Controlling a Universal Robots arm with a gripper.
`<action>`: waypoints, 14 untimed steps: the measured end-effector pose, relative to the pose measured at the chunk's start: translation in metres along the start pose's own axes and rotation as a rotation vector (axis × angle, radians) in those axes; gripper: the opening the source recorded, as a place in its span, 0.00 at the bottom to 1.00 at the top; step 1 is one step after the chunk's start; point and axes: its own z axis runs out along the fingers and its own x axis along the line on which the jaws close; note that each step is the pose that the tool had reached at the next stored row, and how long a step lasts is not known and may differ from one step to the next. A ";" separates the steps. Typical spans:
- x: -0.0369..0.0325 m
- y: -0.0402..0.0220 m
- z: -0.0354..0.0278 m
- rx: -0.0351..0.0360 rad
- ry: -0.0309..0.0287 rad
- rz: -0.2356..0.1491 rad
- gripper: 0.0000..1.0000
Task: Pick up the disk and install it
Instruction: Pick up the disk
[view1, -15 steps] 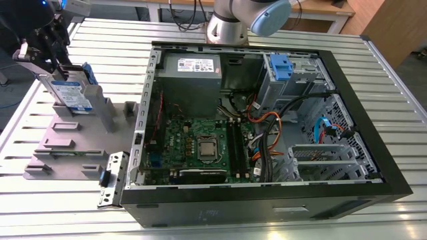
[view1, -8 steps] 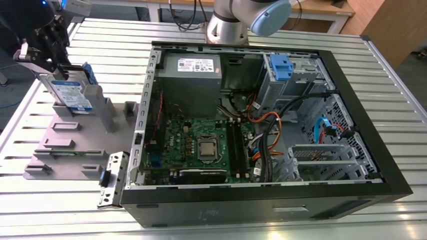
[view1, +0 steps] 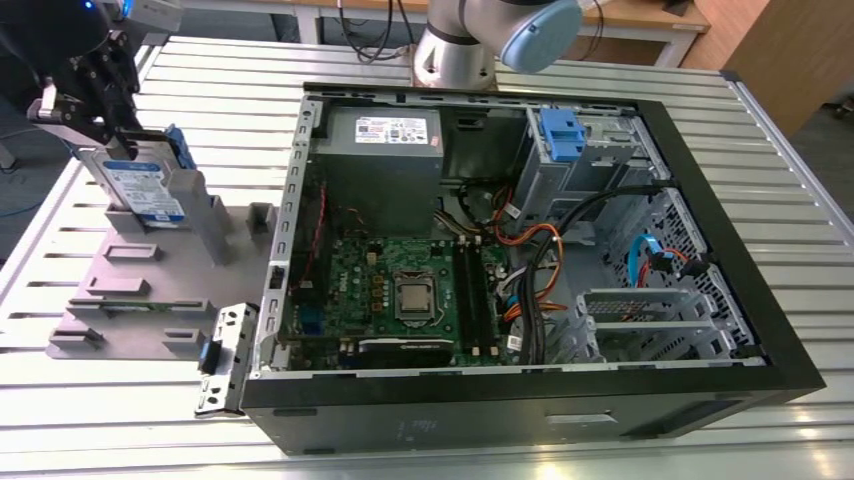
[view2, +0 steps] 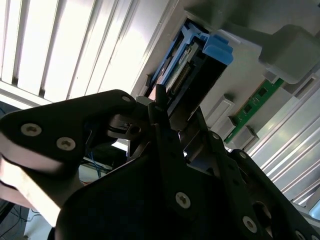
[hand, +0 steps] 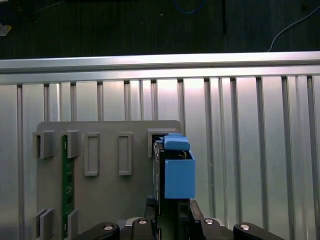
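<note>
The disk (view1: 147, 188) stands upright on its edge in a slot of the grey holder plate (view1: 134, 285) on the exterior view's left, with its blue-and-white label facing out and blue rails along its sides. My gripper (view1: 104, 138) comes down on its upper end, fingers on both faces, shut on it. In the first wrist view the disk (hand: 178, 175) appears edge-on with its blue rail toward the camera, and the gripper (hand: 171, 214) clamps its near end. The second wrist view has the disk (view2: 200, 65) running away from the gripper (view2: 167, 107) over the grey plate.
The open computer case (view1: 787, 350) lies on the slatted metal table (view1: 80, 420), to the exterior view's right of the holder. A blue-latched drive cage (view1: 561, 135) sits at its far corner. A green memory board (view1: 134, 306) lies in the holder. The arm's base (view1: 454, 55) stands behind the case.
</note>
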 end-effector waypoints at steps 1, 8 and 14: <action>0.0000 0.0000 0.0000 0.0000 0.0000 0.000 0.35; -0.0001 0.0000 -0.0018 0.0003 -0.0002 0.000 0.35; -0.0001 0.0000 -0.0023 0.0000 -0.0001 0.000 0.35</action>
